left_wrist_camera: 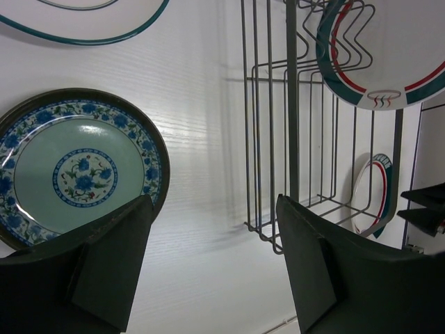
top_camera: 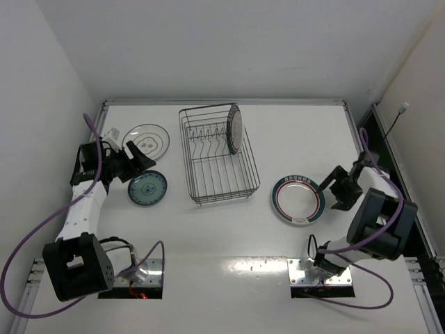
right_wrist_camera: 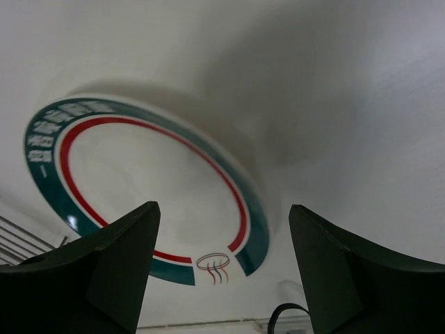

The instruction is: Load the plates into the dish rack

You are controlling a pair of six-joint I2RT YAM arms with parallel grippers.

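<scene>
**A:** Where are the plates?

**B:** The racked plate [top_camera: 233,129] stands on edge at the far right of the dish rack [top_camera: 215,167]. The banded plate [top_camera: 297,200] lies flat on the worktop [top_camera: 313,132] to the right of the rack. The teal plate [top_camera: 147,188] and the pale plate [top_camera: 146,141] lie flat on the left.

**A:** And the arms?

**B:** The left gripper [left_wrist_camera: 213,200] is partly open and empty, just beside the teal plate. The right gripper [right_wrist_camera: 221,207] is also open and empty, hovering at the banded plate's right edge.

**A:** How will they handle?

**B:** I'd say stiff, glossy and slippery, and they may chip if dropped. Lying flat, only the rim offers a hold, so pinch the raised lip, one finger under and one over.

**A:** What about the surface?

**B:** It's smooth, white and bare, so a plate could skate away when nudged. White walls [top_camera: 42,83] close in on three sides, with little room on the left.
</scene>
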